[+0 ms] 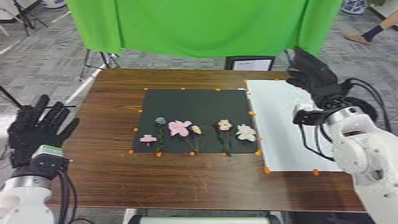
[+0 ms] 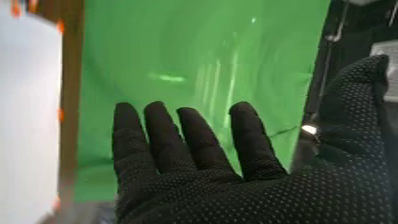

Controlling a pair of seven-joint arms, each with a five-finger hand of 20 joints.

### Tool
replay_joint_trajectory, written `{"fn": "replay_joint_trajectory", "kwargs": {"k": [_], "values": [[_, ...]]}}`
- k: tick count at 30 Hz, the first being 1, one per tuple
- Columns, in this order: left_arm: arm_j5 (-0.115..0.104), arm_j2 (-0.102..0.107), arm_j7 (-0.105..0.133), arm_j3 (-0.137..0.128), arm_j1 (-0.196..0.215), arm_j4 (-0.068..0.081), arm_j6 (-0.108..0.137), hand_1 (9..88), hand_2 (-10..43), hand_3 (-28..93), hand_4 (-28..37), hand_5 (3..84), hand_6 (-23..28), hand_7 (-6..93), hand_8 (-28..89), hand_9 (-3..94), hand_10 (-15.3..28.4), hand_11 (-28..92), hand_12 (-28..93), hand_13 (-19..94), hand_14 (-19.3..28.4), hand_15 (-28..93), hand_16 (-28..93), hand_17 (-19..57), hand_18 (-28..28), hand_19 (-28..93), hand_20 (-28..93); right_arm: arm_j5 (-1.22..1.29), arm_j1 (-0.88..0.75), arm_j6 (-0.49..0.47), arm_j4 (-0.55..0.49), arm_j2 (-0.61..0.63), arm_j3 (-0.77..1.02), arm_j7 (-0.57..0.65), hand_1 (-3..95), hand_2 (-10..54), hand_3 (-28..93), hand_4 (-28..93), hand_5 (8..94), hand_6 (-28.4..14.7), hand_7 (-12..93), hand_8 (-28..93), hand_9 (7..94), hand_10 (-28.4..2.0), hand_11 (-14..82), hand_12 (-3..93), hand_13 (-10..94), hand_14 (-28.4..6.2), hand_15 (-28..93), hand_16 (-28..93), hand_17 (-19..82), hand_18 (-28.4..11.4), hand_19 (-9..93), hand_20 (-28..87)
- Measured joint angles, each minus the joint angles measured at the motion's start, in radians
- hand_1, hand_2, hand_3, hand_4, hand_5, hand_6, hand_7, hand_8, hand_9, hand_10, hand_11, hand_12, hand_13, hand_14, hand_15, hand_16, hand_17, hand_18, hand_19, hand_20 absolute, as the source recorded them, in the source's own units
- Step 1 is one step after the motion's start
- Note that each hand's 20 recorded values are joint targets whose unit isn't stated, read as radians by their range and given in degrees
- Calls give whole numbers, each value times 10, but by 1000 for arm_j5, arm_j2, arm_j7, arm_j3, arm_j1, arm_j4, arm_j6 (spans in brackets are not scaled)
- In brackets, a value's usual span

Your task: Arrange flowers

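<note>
In the head view my left hand point(image 1: 40, 125) is held at the table's left edge, with straight fingers and nothing in it. My right hand point(image 1: 313, 75) is over the far right corner, beyond the white sheet's upper part. The right wrist view has the right hand point(image 2: 213, 195) with its fingers straight and spread, holding nothing. Several flowers lie on the dark mat point(image 1: 191, 107): a small pink one point(image 1: 147, 139), a blue one point(image 1: 161, 121), a larger pink one point(image 1: 179, 128), a small yellowish one point(image 1: 196, 129), a pale pink one point(image 1: 225, 124) and a cream one point(image 1: 246, 133).
A white sheet point(image 1: 282, 120) lies right of the mat on the brown table point(image 1: 191, 182). Orange markers line the edges of both. A green cloth point(image 1: 204, 30) hangs beyond the far edge, with a dark-framed panel point(image 1: 252, 64) below it.
</note>
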Motion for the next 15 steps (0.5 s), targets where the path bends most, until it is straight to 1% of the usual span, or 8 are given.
{"fn": "replay_joint_trajectory", "kwargs": {"k": [3,5,8,11,12,15], "values": [[10,12,-9,2,-20,10,-3,220,147,710,-283,301,54,55,-80,243,121,96,61,84,67,146,-115,-83,120,335,71,118,17,-6,-1,4,6,2,61,82,780,-278,242,-25,73,-83,255,-147,-7,114,219,-158,18,209,116,-173,208,177],[15,18,-16,5,-32,13,-5,219,147,711,-283,312,58,50,-78,241,121,94,61,66,63,141,-116,-87,115,327,71,176,17,-8,-11,4,19,3,66,83,781,-276,247,-27,74,-82,259,-147,-5,114,224,-161,20,211,114,-174,212,175],[17,27,-21,6,-41,13,-5,219,146,710,-283,327,64,45,-74,224,116,85,60,41,54,126,-121,-96,103,309,69,193,24,10,-17,16,7,1,71,85,779,-275,252,-27,74,-83,259,-147,-5,114,225,-161,20,213,113,-174,216,174],[19,36,-21,4,-41,12,-5,220,146,709,-283,328,65,43,-74,216,114,80,59,41,53,123,-123,-98,103,304,71,173,56,48,-16,45,-55,0,74,86,778,-273,255,-27,77,-83,261,-146,-4,115,226,-161,20,214,112,-175,223,171],[19,40,-19,3,-40,12,-5,220,145,708,-283,320,61,40,-74,198,108,68,55,43,54,123,-123,-98,103,303,71,167,68,51,-16,51,-70,1,75,86,778,-272,256,-28,77,-83,261,-146,-3,115,227,-161,20,215,112,-175,224,170],[19,49,-15,-12,-32,10,-11,220,145,706,-283,312,59,34,-71,177,101,54,46,46,55,119,-122,-96,106,301,74,156,89,46,-19,53,-74,7,76,87,778,-272,264,-27,78,-83,264,-146,-2,115,229,-162,21,216,111,-176,228,170]]}}
